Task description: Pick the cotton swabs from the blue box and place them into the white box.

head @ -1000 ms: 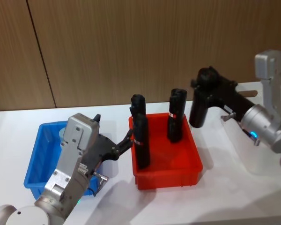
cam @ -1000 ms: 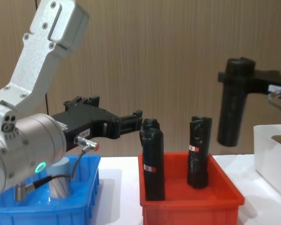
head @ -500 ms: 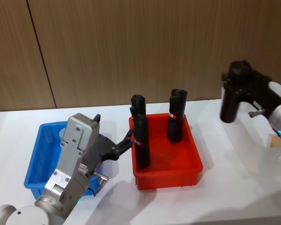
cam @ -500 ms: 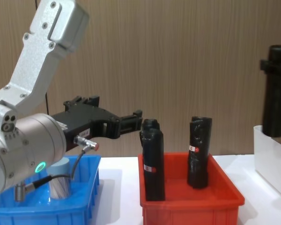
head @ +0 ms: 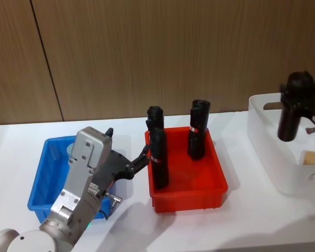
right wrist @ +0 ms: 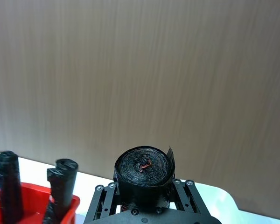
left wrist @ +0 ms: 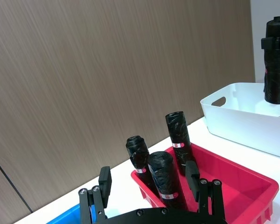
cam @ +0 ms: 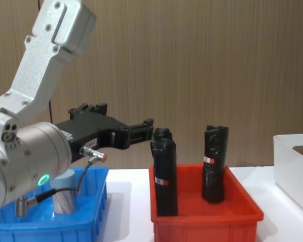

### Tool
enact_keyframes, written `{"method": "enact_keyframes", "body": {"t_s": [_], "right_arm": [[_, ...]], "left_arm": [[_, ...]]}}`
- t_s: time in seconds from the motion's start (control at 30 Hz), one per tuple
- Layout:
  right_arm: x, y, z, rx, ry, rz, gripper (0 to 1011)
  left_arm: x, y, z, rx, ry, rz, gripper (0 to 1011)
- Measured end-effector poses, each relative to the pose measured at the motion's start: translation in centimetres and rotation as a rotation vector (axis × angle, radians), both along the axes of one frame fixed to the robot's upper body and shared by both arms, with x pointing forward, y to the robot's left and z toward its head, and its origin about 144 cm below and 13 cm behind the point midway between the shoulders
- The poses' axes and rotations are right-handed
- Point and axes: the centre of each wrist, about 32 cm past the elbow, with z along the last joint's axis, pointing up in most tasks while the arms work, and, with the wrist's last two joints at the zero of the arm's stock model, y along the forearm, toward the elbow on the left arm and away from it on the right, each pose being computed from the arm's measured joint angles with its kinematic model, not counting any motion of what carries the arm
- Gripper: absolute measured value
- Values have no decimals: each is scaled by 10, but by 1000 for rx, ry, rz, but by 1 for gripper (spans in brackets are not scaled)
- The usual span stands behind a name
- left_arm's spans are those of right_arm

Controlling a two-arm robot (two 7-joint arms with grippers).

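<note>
1. We see the right pincer (head: 293, 105) clamped on a black roll (head: 290, 122) above the white box (head: 268, 152)
2. The left pincer (head: 142, 157) hangs apart between the red box and the blue box (head: 39, 189), where a swab tub (cam: 64, 199) stands

left hand (head: 142, 157) open, level, right hand (head: 295, 100) clamped, raised at right

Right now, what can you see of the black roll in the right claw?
The black roll is a tall cylinder wound from black film, its layers spiralling at the top end. It hangs upright, clamped near the top by the right claw, above the white box and touching nothing else.
</note>
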Motion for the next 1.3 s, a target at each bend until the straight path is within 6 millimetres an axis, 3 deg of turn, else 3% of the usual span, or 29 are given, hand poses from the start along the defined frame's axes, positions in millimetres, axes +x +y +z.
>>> {"method": "enact_keyframes", "body": {"t_s": [0.37,0.93,1.3], "right_arm": [[3,-12,-4,-7,20,-40,521],[2,-19,-4,-16,12,-48,992],[1,-19,-3,-19,1,-45,1001]], "left_arm": [[0,0,0,0,0,0,1004],[0,0,0,0,0,0,1004],[0,0,0,0,0,0,1004]]}}
